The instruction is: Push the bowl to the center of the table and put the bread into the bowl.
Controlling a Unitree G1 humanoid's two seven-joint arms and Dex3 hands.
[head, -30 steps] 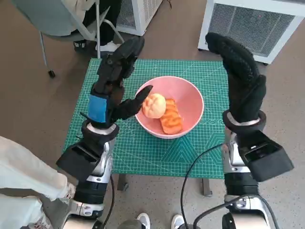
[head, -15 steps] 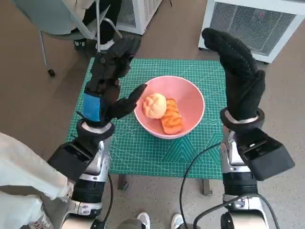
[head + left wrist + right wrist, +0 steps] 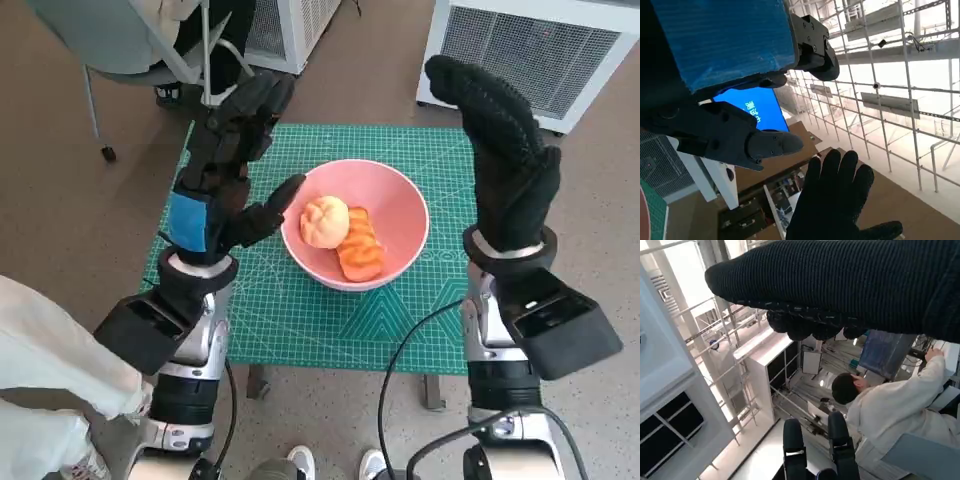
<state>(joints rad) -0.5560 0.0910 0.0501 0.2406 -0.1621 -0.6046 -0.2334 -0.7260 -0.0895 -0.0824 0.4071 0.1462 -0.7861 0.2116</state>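
A pink bowl (image 3: 395, 205) stands near the middle of the green cutting mat (image 3: 300, 310). Inside it lie a round pale bun (image 3: 324, 221) and an orange-brown bread piece (image 3: 360, 247). My left hand (image 3: 222, 170) is raised to the left of the bowl, fingers spread and empty, its thumb reaching toward the bowl's rim. My right hand (image 3: 505, 150) is held upright to the right of the bowl, fingers close together, holding nothing. In the left wrist view the black fingers (image 3: 765, 145) of my left hand are spread and the gloved right hand (image 3: 837, 195) shows beyond them. The glove (image 3: 840, 285) fills the top of the right wrist view.
The mat covers a small table (image 3: 440, 160). A white slatted unit (image 3: 530, 50) stands behind at the right, another one (image 3: 290, 30) behind the middle. A chair (image 3: 110, 50) with a seated person's legs is at the back left. A person in white (image 3: 900, 410) shows in the right wrist view.
My left hand has drawn a little to the left, away from the bowl. The right hand has barely shifted. Bowl and breads lie as before.
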